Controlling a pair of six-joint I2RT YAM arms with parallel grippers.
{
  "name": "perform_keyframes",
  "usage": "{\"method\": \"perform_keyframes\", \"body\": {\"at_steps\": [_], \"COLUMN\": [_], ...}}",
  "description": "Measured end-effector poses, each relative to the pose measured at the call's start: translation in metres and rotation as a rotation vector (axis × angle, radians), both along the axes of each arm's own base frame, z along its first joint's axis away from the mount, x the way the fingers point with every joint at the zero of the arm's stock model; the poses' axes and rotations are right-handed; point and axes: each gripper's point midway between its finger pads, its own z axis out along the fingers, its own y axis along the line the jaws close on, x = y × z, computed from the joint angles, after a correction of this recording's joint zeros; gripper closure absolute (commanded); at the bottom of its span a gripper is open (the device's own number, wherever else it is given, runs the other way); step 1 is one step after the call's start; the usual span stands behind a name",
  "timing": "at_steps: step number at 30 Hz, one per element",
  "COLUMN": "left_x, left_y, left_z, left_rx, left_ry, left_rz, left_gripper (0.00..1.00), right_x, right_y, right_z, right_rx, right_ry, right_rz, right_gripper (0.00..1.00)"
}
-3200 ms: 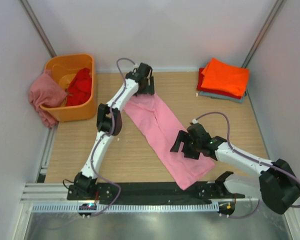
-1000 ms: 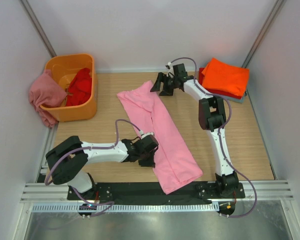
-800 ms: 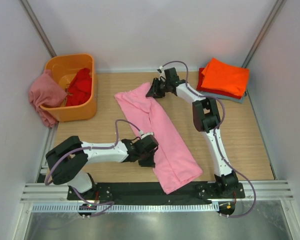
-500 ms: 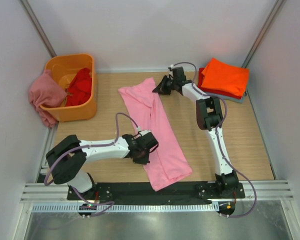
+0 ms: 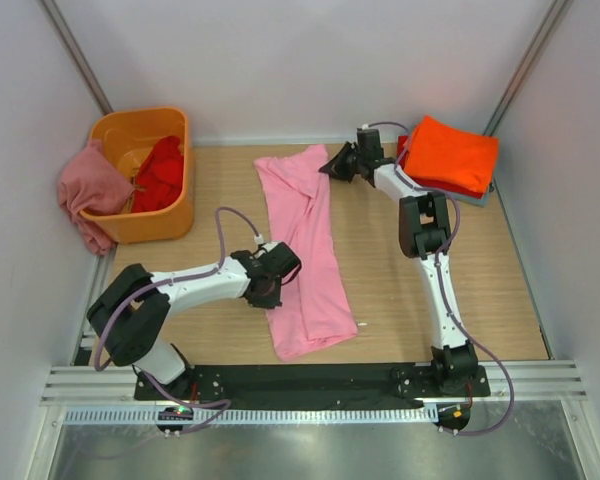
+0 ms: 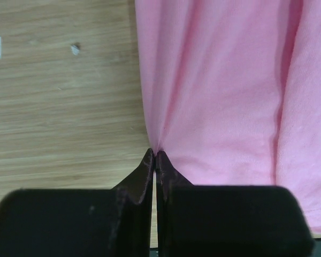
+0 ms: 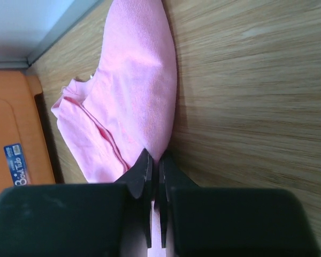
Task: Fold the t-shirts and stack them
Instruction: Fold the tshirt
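You see a pink t-shirt (image 5: pixel 305 240) lying lengthwise down the middle of the wooden table (image 5: pixel 480 280). Your left gripper (image 6: pixel 155 155), jaws closed, pinches its left edge in the near half. Your right gripper (image 7: pixel 155 159), jaws closed, pinches its far right corner. A folded stack (image 5: pixel 450 155), orange on top, sits far right. An orange tub (image 5: pixel 145 225) at far left holds a red shirt (image 5: pixel 160 172). A dusty rose shirt (image 5: pixel 90 190) drapes over its left rim.
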Motion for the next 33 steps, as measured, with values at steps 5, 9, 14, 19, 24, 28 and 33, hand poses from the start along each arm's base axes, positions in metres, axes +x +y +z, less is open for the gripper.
{"method": "perform_keyframes", "body": {"at_steps": [5, 9, 14, 19, 24, 28, 33], "left_x": [0.007, -0.003, -0.002, 0.015, 0.006, -0.028, -0.067], "left_y": [0.016, 0.021, 0.015, 0.006, 0.012, 0.024, 0.046], "left_z": [-0.001, 0.000, 0.031, 0.103, 0.124, 0.089, 0.047], "left_rx": [0.023, 0.040, -0.006, -0.123, -0.211, -0.298, -0.367], "left_ry": [0.028, 0.085, 0.061, -0.112, -0.166, -0.088, -0.016], "left_rz": [-0.017, -0.073, -0.112, -0.124, -0.075, 0.010, 0.116], "left_gripper": [0.39, 0.00, 0.00, 0.02, 0.13, 0.16, 0.24], "right_x": [0.010, 0.010, -0.026, -0.089, -0.176, -0.271, -0.350], "right_y": [0.003, -0.006, -0.031, -0.057, -0.065, -0.057, -0.050], "right_z": [0.013, 0.024, 0.025, 0.040, 0.073, 0.083, 0.068], "right_rx": [0.045, 0.024, -0.087, -0.198, -0.276, -0.318, -0.294], "right_ry": [-0.051, -0.087, -0.051, -0.002, -0.021, -0.035, -0.023], "right_rz": [-0.066, -0.115, -0.153, -0.162, -0.142, -0.076, 0.026], "right_gripper": [0.35, 0.28, 0.27, 0.27, 0.28, 0.29, 0.37]}}
